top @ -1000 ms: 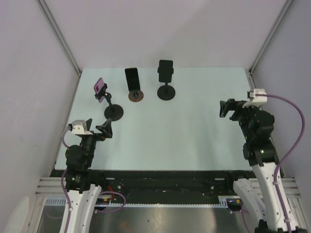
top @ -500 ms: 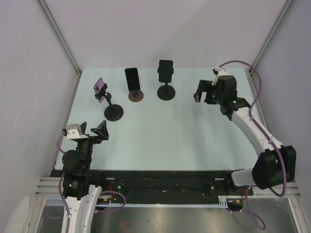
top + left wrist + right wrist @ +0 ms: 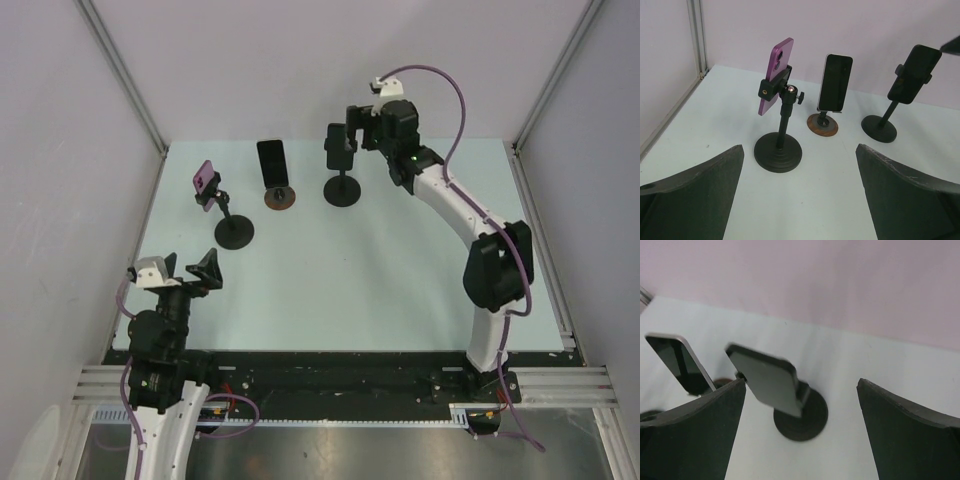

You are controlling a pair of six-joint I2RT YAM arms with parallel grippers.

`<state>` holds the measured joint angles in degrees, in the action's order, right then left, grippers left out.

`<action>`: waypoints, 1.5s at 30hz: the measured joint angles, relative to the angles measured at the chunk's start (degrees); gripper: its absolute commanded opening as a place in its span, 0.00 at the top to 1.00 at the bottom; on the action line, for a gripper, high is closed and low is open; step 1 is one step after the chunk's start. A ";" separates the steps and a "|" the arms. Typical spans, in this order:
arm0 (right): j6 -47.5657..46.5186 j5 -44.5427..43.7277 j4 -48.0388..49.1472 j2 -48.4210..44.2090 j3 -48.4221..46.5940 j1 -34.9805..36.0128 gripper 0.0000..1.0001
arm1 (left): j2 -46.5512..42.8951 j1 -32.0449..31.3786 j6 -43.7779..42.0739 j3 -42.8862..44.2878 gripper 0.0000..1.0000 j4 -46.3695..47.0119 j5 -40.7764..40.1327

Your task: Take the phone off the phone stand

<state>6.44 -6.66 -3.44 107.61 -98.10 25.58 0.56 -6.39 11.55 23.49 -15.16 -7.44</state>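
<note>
Table (image 3: pixel 400 260): pale, walled on three sides; carries three phones on three stands in a row towards the far edge.
Black phone (image 3: pixel 341 145): rightmost of the row, clamped upright on the black stand (image 3: pixel 342 190), screen dark, top leaning slightly back.
Right end effector (image 3: pixel 356 128): released, jaws spread wide and empty; arm stretched out to the far edge of the table.
Phone relative to right end effector: from above, end effector sits just beside the phone's upper right corner. From the right wrist camera, phone appears in the gap between the two fingers (image 3: pixel 695 435), ahead of the tips and nearer the finger at the view's left; round base of the stand lies below, roughly centred in the gap. Contact: cannot tell, none evident.
Left end effector (image 3: pixel 188 266): released, jaws wide, holding nothing; high over the near left corner of the table, well apart from the black phone.
Purple phone (image 3: pixel 205 179): leftmost, clamped on a ball-head stand (image 3: pixel 234 232), nearest the left end effector.
Middle phone (image 3: pixel 271 161): dark screen, propped on a brown-disc stand (image 3: pixel 279 197), between the other two.
</note>
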 measured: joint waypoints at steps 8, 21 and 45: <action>-6.05 4.50 -1.07 12.90 -19.76 3.50 0.00 | 0.04 -0.02 0.00 0.00 0.00 -0.17 -0.20; -12.61 25.77 -11.41 16.79 -25.59 -1.57 0.10 | 2.43 -0.02 0.04 0.00 0.00 -0.44 -0.50; -14.78 38.45 -13.73 14.64 -20.52 -4.04 1.00 | 6.45 -0.13 4.04 0.00 0.00 -0.39 5.33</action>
<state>-8.34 31.79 -17.17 122.26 -118.63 21.54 7.01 -6.52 15.59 23.49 -15.55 -2.11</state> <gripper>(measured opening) 0.087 0.996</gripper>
